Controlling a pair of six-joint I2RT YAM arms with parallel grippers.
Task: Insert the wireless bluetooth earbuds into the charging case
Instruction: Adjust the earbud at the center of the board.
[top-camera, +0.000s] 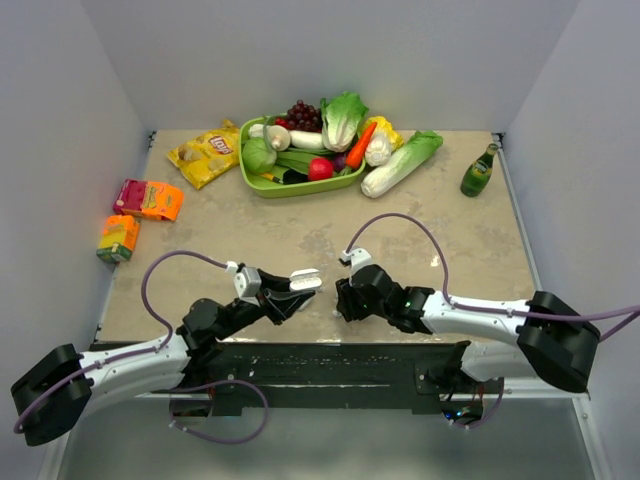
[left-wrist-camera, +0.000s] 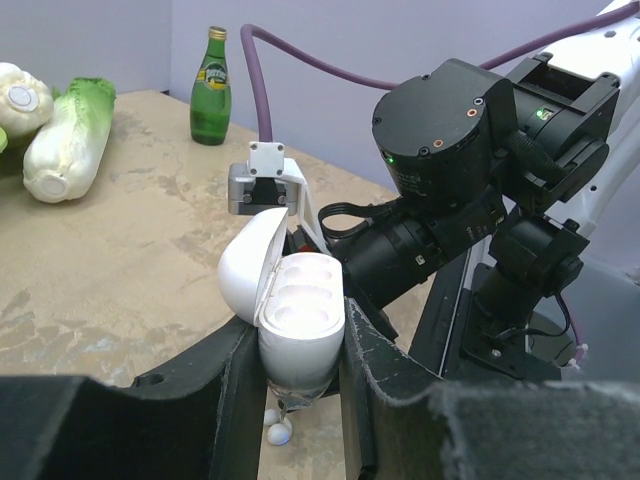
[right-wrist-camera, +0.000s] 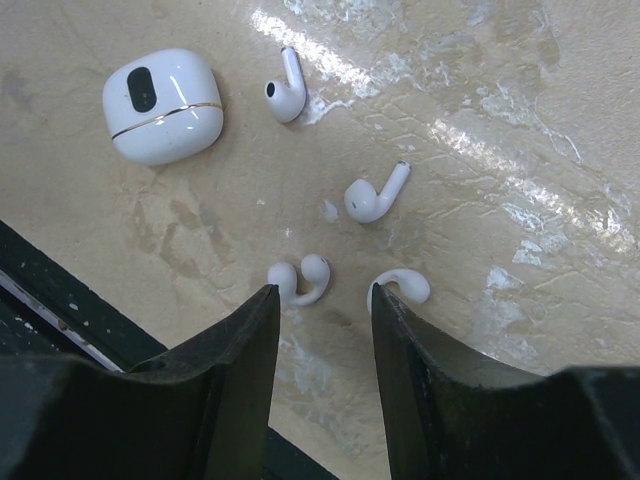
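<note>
Left gripper (left-wrist-camera: 303, 385) clamps the open charging case (left-wrist-camera: 300, 300). Right gripper (right-wrist-camera: 322, 300) hangs, jaws apart, over the earbuds (right-wrist-camera: 376, 195) on the tabletop (right-wrist-camera: 500, 150).

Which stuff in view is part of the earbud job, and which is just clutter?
Job: open case clamped in left pincer; four earbuds below right pincer; closed case beside them, probably.
Clutter: veg tray, loose cabbage, chips bag, bottle, snack packs.
</note>
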